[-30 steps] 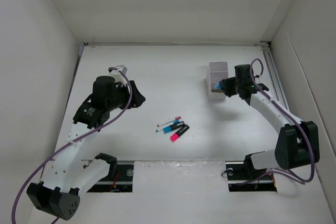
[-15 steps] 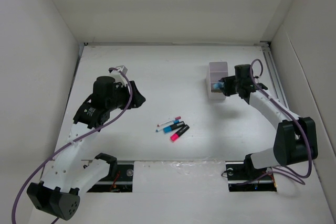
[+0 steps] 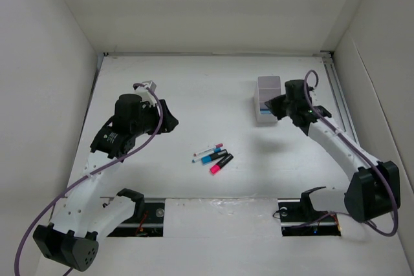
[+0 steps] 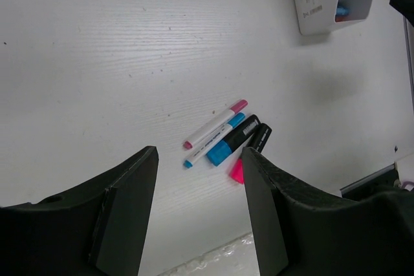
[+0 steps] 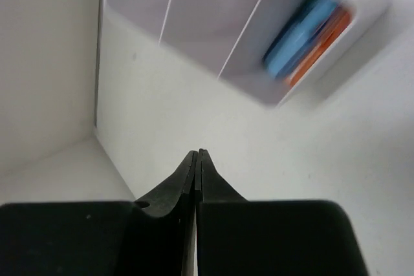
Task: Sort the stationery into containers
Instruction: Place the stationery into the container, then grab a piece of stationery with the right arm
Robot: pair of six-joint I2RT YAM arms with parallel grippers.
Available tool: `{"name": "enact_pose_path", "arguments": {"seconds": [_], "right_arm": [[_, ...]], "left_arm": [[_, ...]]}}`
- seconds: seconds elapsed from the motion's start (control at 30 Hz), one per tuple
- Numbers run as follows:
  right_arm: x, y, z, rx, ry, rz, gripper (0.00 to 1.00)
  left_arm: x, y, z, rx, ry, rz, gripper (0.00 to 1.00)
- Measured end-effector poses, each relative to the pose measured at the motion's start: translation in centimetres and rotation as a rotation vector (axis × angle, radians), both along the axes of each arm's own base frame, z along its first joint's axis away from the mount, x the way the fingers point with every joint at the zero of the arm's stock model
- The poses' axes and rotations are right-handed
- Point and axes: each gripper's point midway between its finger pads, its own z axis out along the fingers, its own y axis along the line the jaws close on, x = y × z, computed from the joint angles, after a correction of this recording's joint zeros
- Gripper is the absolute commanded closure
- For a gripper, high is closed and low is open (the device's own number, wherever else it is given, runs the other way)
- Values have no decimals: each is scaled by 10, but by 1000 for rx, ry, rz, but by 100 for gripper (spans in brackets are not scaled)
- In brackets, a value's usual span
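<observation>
The white table (image 3: 213, 88) holds everything. The left gripper (image 4: 199, 154) hangs above it with its two fingers wide apart and nothing between them. The right gripper (image 5: 196, 159) has its fingers pressed flat together and holds nothing.

In the top view, the box (image 3: 268, 83) sits at about 2 o'clock from the middle of the table. It is long and made of white, milky plastic. Thin walls split it into three parts. In the right wrist view it looks a bit blurry. There it lies at 12 o'clock from the closed fingertips, near them but not touching.

The loose things lie in a little bunch at 6 o'clock from the table's middle, well apart from the box. In the top view they are at 4 o'clock from the left gripper. In the left wrist view they are at 12 o'clock, just past the open fingers.

They lie side by side, all slanted the same way:
- a black marker with a pink end (image 4: 257, 140)
- a black marker with a blue end (image 4: 236, 139)
- a thin white pen with a blue cap (image 4: 215, 141)
- a thin white pen with a pink cap (image 4: 216, 124)

A stubby blue piece (image 5: 297, 33) and an orange piece (image 5: 320, 46) lie together in one end part of the box.
</observation>
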Motion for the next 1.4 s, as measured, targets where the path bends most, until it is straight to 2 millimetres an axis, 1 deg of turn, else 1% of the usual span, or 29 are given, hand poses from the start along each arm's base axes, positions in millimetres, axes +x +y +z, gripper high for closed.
{"name": "enact_pose_path", "arguments": {"seconds": [0.07,0.13,0.17,0.2,0.23,0.27,0.3,0.33,0.37,0.43,0.47,0.5,0.57,0.6,0.63,0.73,0.8,0.83,0.9,1.03,1.1,1.17,1.2,1.27,1.3,1.4], "right_arm": [[-15,26,12,-44,-24,113,100],[-34,59,19,-91,-31,246,100],[-45,76,19,-113,-28,315,98],[-56,92,16,-132,-17,379,93],[-71,108,9,-156,4,446,85],[-86,123,0,-180,33,512,62],[-103,135,-12,-205,71,572,46],[-120,146,-25,-238,115,631,38],[-135,152,-39,-276,161,680,29],[-167,164,-67,-350,254,767,24],[-177,166,-77,-381,291,793,22],[-187,170,-85,-415,323,823,22],[-201,182,-97,-468,367,868,22],[-203,184,-100,-485,379,871,22],[-205,195,-105,-505,385,888,22],[-205,207,-115,-536,394,892,31],[-203,205,-123,-562,407,873,34],[-202,202,-127,-576,416,861,37],[-200,197,-133,-606,428,837,38],[-195,190,-134,-633,425,794,40],[-193,189,-134,-639,422,784,44],[-192,189,-136,-642,422,777,51],[-192,188,-138,-645,426,775,56],[-194,187,-145,-651,439,771,61],[-194,184,-147,-652,442,765,70],[-197,180,-146,-625,431,745,76]], "left_arm": [[1,2,-1,8,-1,10,49],[2,3,-1,14,-3,17,49],[2,4,-1,17,-3,20,49],[2,5,-1,19,-4,22,49],[2,5,-2,21,-4,25,49],[3,5,-2,22,-5,27,49],[3,6,-2,23,-5,29,49],[3,6,-2,23,-5,29,49],[3,6,-2,24,-6,30,49],[3,6,-2,24,-6,31,49],[3,6,-2,25,-5,31,49],[3,6,-2,24,-6,31,49],[3,6,-1,24,-6,31,49],[3,6,-1,24,-7,31,49],[3,6,-1,24,-7,31,49],[3,6,0,21,-12,30,49],[2,6,2,18,-20,29,49],[1,6,4,16,-25,29,49],[0,7,6,13,-32,29,49],[-1,6,8,7,-40,25,49],[-2,5,8,4,-40,20,49],[-2,5,9,1,-39,16,49],[-3,4,9,0,-39,14,49],[-3,4,9,-1,-39,13,49],[-3,4,9,-2,-40,12,49],[-4,4,10,-4,-43,11,49]]}}
